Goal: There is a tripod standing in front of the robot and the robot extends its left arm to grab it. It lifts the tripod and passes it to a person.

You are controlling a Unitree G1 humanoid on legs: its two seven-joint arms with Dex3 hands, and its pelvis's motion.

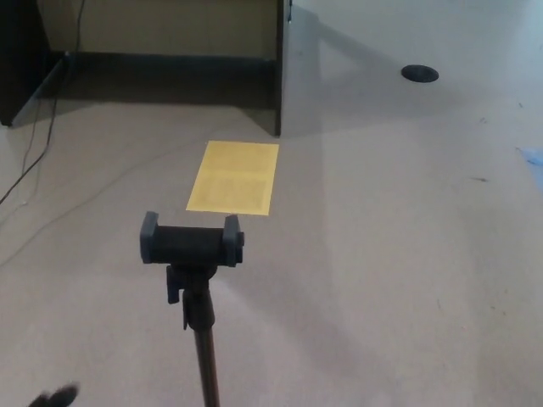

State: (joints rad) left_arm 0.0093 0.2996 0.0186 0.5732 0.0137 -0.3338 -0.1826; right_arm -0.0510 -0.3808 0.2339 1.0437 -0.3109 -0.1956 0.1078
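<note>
Tripod [197, 292]: stands upright on the floor, in the lower left part of the head view. Its dark pole runs down out of the bottom edge, so the legs are hidden. Nothing touches it.

Phone clamp [192, 242]: the wide black holder on top of the pole, lying crosswise, empty, with a small knob just under it.

Left robot hand [55, 395]: only a dark, blurred tip shows at the bottom left corner of the view, low and to the left of the pole, apart from it. I cannot tell how far its fingers are spread, nor whether it has anything; it appears to carry nothing.

Right robot hand: does not show.

Floor [382, 280]: plain beige, bare around the pole.

Yellow sheet [234, 178]: flat on the floor just beyond the clamp, well clear of the pole.

Cable [34, 161]: thin, trailing along the floor at the far left.

Cabinet [170, 51]: dark-framed furniture at the far edge, its side panel ending just behind the sheet.

Round floor port [420, 74]: dark disc, far right.

Step in hand: the reach, by my reading; the grasp is not yet made, and no person is in sight.

Next move calls for: bringing the left arm right and forward to the pole below the knob, fingers apart enough to wrap it, then closing firmly before any lift, since a glancing touch could tip the stand.
</note>
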